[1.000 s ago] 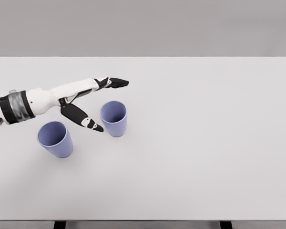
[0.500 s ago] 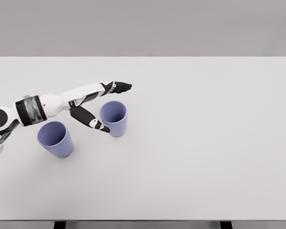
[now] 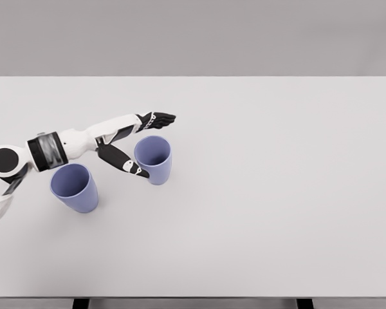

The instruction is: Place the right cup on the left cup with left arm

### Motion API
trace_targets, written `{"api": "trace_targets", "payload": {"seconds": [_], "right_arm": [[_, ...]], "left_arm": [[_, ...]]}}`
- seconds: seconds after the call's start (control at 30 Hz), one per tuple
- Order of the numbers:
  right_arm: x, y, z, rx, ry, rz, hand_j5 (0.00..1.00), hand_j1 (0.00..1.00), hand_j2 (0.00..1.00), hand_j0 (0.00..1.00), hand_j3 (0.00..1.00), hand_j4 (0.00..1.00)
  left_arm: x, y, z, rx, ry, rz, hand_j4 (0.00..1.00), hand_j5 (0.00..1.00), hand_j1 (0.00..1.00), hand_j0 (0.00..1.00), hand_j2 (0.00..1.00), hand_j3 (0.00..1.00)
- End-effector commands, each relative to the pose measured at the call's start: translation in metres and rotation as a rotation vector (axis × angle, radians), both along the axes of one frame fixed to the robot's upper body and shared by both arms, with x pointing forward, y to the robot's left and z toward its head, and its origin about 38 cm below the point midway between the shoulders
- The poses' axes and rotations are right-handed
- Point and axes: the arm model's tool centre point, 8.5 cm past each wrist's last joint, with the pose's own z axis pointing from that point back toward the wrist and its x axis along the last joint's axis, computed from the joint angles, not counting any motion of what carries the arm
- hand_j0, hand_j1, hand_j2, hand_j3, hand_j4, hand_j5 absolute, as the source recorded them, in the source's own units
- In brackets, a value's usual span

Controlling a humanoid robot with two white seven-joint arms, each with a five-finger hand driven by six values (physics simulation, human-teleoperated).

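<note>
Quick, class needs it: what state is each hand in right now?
Left hand: open, fingers spread around the right cup, not gripping it yet.
Right hand: not in view.

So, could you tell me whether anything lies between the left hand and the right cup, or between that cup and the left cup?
Nothing visible does. The left hand is open around the right cup, and only bare table separates it from the left cup.

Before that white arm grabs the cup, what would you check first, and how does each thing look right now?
1. Right lavender plastic cup upright: ok.
2. Left lavender plastic cup upright, mouth open: ok.
3. Left hand open around the right cup, thumb in front and fingers behind: ok.
4. Fingers closed on the cup: not ok, not yet gripping.
5. Thumb touching the cup wall: cannot tell.
6. White table between the cups free: ok.
</note>
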Motion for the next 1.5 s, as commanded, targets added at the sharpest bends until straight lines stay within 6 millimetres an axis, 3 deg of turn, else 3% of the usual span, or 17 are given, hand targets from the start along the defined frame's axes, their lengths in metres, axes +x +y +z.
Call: {"api": "trace_targets", "payload": {"seconds": [0.0, 0.8, 1.47], "right_arm": [[0.000, 0.000, 0.000, 0.000, 0.000, 0.000, 1.00, 1.00, 1.00, 1.00, 1.00, 1.00], [0.000, 0.000, 0.000, 0.000, 0.000, 0.000, 1.00, 1.00, 1.00, 1.00, 1.00, 1.00], [0.000, 0.000, 0.000, 0.000, 0.000, 0.000, 1.00, 1.00, 1.00, 1.00, 1.00, 1.00]], "left_arm": [[0.000, 0.001, -0.004, 0.000, 0.021, 0.008, 1.00, 1.00, 1.00, 1.00, 1.00, 1.00], [0.010, 0.009, -0.027, -0.011, 0.094, 0.068, 1.00, 1.00, 1.00, 1.00, 1.00, 1.00], [0.013, 0.004, -0.041, -0.033, 0.130, 0.083, 1.00, 1.00, 1.00, 1.00, 1.00, 1.00]]}}
